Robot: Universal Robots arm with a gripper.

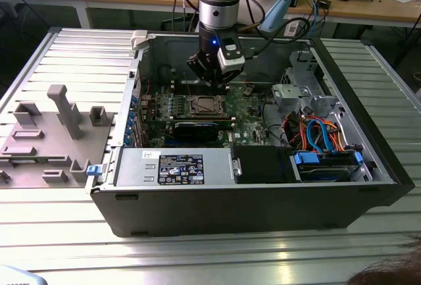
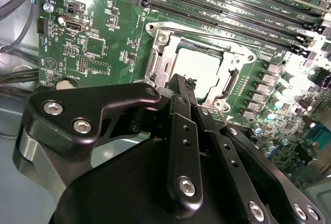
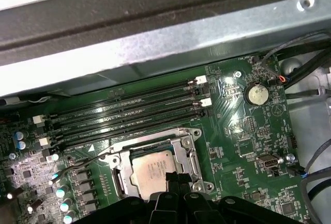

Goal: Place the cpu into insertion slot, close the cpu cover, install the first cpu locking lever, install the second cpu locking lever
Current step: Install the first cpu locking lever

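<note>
The cpu (image 3: 151,170), a silvery square chip, lies in the insertion slot (image 2: 155,63) on the green board inside the open computer case. The cpu cover (image 3: 187,151), a thin metal frame, lies flat around the chip, whose top shows through its window. One thin wire locking lever (image 3: 77,165) sticks out sideways from the socket. My gripper (image 2: 182,81) hangs just above the socket's edge, fingers together and holding nothing. In the exterior view the gripper (image 1: 212,77) is over the cpu (image 1: 205,106).
Long black memory slots (image 3: 129,110) run beside the socket, and a coin battery (image 3: 255,94) sits farther off. A black graphics card (image 1: 196,129), a power supply (image 1: 174,166) and coloured cables (image 1: 316,133) crowd the case. A grey fixture (image 1: 59,120) stands on the table at the exterior view's left.
</note>
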